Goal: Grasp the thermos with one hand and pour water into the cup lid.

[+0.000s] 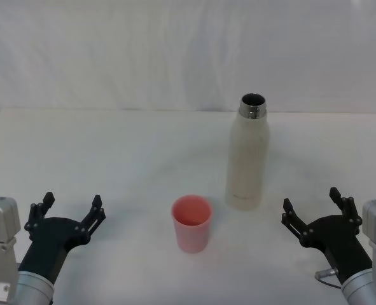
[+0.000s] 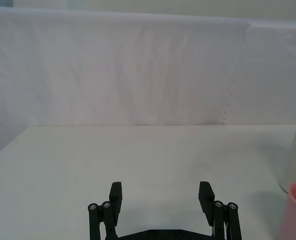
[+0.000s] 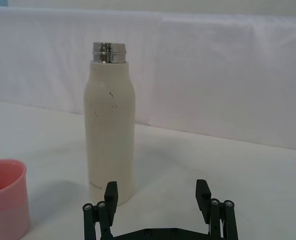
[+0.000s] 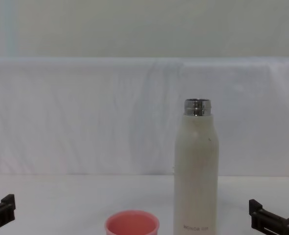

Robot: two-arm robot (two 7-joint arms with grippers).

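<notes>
So at this point you had the left gripper [image 1: 72, 206] sitting low at the near left of the table [image 1: 111, 146], fingers spread wide, nothing in them. Looked parked to me. Next over, the cup lid [image 1: 191, 222] stood upright, mouth up, near the middle, so it was ready to catch a pour. The thermos [image 1: 248, 162] stood just behind and right of it, cap off, steel neck bare. Your right gripper [image 1: 310, 208] was splayed apart too, empty, just right of the thermos, probably the one meant to grab it.
</notes>
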